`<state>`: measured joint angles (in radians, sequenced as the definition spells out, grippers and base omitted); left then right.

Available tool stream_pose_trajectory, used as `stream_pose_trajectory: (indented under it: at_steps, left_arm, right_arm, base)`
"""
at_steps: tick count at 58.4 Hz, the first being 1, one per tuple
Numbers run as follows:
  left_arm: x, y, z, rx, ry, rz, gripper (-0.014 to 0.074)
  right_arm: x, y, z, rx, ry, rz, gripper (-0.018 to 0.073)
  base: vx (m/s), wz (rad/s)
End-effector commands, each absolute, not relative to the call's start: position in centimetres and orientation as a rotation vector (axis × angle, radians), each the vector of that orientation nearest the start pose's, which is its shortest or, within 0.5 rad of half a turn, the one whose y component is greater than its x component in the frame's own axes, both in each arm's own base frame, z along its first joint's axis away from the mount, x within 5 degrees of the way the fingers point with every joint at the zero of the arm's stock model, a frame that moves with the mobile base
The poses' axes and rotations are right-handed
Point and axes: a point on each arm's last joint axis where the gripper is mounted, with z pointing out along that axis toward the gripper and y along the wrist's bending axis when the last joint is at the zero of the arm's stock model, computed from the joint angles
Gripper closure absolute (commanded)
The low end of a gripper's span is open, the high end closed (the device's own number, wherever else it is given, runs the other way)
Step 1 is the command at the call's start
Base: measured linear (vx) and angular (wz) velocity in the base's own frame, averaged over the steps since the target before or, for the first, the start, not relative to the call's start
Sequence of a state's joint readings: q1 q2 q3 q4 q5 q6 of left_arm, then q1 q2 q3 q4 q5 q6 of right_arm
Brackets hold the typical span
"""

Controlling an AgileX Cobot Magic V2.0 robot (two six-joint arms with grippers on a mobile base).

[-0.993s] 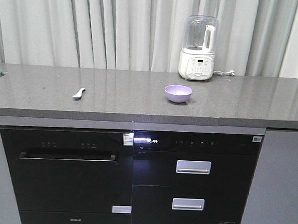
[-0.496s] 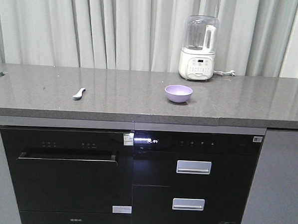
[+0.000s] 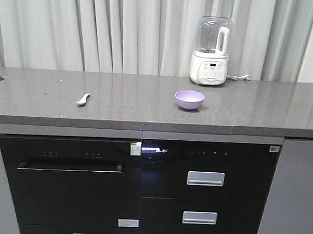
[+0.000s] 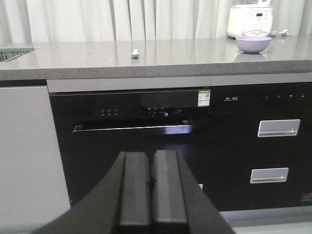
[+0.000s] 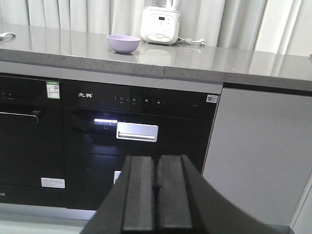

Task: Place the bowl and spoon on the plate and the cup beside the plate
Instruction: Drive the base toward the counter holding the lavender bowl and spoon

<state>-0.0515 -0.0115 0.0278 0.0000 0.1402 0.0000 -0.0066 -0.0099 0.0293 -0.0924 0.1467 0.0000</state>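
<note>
Jaws pressed together and empty, the left gripper point(image 4: 148, 187) and right gripper point(image 5: 156, 195) are held low before the countertop point(image 3: 136, 108), where bowl point(image 3: 189, 99) and spoon point(image 3: 83, 98) lie well apart; plate and cup are unseen, so an approach is judged the opening step.

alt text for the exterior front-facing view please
A grey stone counter holds a small lavender bowl right of centre and a pale spoon lying apart to its left. A white appliance with a clear jug stands behind the bowl against pale curtains; black built-in units sit below.
</note>
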Motion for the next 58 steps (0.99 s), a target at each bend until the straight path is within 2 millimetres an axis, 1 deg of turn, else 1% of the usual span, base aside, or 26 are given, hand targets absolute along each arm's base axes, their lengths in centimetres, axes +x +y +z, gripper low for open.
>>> stream_pose_trajectory:
  at_steps: [1, 24, 58]
  left_arm:
    - [5.68, -0.28, 19.12, 0.027, 1.569, -0.051, 0.0602]
    - [5.68, -0.28, 19.12, 0.027, 1.569, -0.051, 0.0602]
    - [5.68, -0.28, 19.12, 0.027, 1.569, -0.051, 0.0602]
  right_arm:
    - [5.64, -0.13, 19.30, -0.067, 1.568, -0.096, 0.0568]
    - [5.64, -0.13, 19.30, -0.066, 1.568, -0.096, 0.0568]
    - [5.64, -0.13, 19.30, -0.066, 1.568, -0.096, 0.0568]
  base:
    - [0.11, -0.04]
    - [0.13, -0.07]
    - [0.21, 0.10]
